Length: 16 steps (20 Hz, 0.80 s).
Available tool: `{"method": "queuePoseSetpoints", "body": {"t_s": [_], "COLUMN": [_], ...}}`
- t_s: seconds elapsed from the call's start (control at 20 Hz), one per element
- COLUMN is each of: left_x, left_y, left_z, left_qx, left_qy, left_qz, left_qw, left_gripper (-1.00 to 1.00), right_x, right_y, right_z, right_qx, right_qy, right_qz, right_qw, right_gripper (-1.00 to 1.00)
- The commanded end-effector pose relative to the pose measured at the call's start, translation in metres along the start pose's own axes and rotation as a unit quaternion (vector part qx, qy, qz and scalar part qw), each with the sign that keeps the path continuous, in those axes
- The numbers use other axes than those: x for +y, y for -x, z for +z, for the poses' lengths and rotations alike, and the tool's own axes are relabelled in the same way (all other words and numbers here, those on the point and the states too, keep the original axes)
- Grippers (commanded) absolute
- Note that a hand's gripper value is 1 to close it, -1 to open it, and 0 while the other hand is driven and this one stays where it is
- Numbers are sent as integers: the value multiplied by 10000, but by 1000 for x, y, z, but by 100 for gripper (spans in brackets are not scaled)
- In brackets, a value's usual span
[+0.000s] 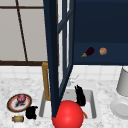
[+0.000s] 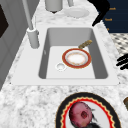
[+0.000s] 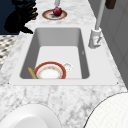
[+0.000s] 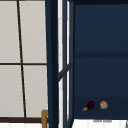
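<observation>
On the counter at the far left, a rimmed plate (image 1: 11,100) carries a red onion (image 1: 21,98), and a small brown roll (image 1: 18,118) lies just in front of it. The left hand (image 1: 31,112) hovers right beside both, between the plate and the sink (image 1: 42,105). Its fingers are loosely spread and hold nothing, and the roll lies to its left, closer than the onion.

In the basin sits a red-rimmed dish (image 2: 65,57) with an orange-brown stick (image 2: 85,44) touching its front right edge, long axis slanting toward the front wall. The right hand (image 1: 80,95) hangs above the basin, fingers straight and empty, so it is the nearer hand to these. A red ball (image 1: 68,115) shows in front of the sink, and an open cabinet door (image 1: 53,50) crowds the space above. Further right there is bare counter, then a white plate (image 1: 120,108)
</observation>
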Motion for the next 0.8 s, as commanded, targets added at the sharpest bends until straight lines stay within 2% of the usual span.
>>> {"method": "queuePoseSetpoints", "body": {"t_s": [0.0, 0.15, 0.25, 0.5, 0.55, 0.75], "left_x": [0, 0, 0, 0, 0, 0], "left_y": [0, 0, 0, 0, 0, 0], "left_z": [0, 0, 0, 0, 0, 0], "left_qx": [0, 0, 0, 0, 0, 0], "left_qy": [0, 0, 0, 0, 0, 0], "left_qz": [0, 0, 0, 0, 0, 0], "left_qw": [10000, 10000, 10000, 10000, 10000, 10000], "left_gripper": [0, 0, 0, 0, 0, 0], "right_x": [-11, -21, -25, -34, -37, -38], "right_y": [13, 17, 21, 29, 30, 32], "right_z": [7, 9, 11, 24, 25, 23], "right_qx": [338, 338, 462, 696, 708, 508], "right_qy": [-540, -796, -1007, -1602, -1700, -1843], "right_qz": [100, 52, 33, 64, 93, 444], "right_qw": [9979, 9962, 9938, 9846, 9829, 9805], "right_gripper": [-100, -100, -100, -100, -100, -100]}}
